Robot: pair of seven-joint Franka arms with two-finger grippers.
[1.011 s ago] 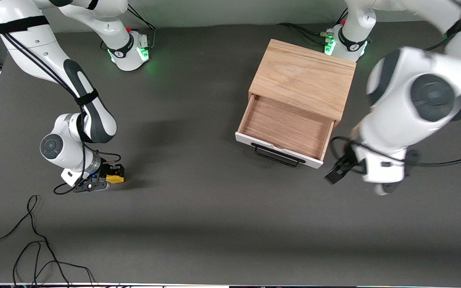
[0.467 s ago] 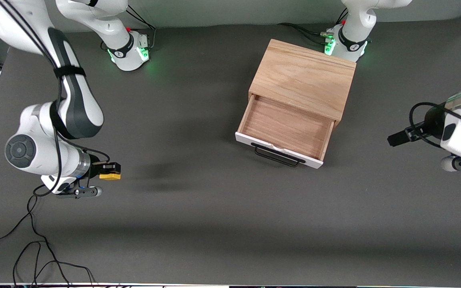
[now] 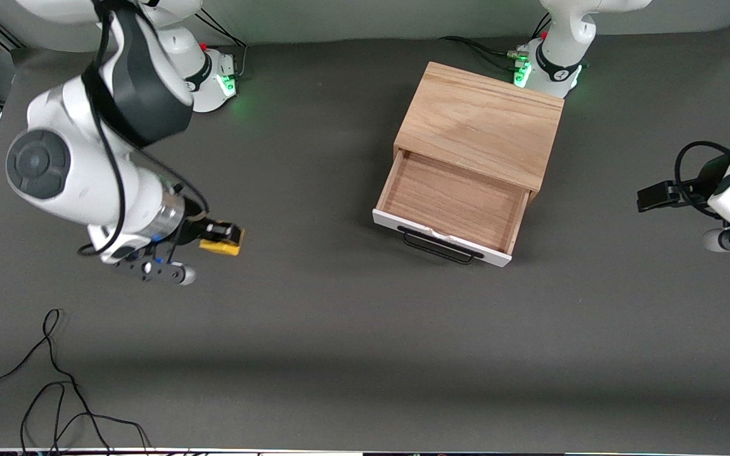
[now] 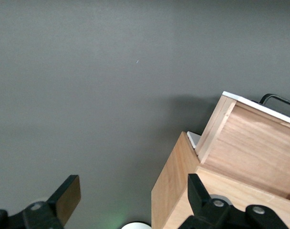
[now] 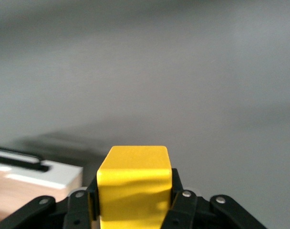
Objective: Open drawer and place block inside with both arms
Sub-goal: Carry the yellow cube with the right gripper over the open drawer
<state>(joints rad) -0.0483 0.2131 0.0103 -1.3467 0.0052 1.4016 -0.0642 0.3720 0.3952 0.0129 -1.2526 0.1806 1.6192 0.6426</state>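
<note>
Yellow block (image 3: 221,241), one only, is pinched between the fingers of my right gripper (image 3: 216,235), up over bare table toward the right arm's end, well apart from the cabinet (image 3: 480,123). The one drawer (image 3: 450,209) already stands pulled out, its wood floor bare. Opening looks done to me; carrying across and dropping in remain. My left gripper (image 4: 130,200) waits with fingers spread, holding nothing, over the table at the left arm's end.

Tabletop (image 3: 339,354): lying dark grey under everything.
Cable (image 3: 48,386): trailing loose across the tabletop's near corner.
</note>
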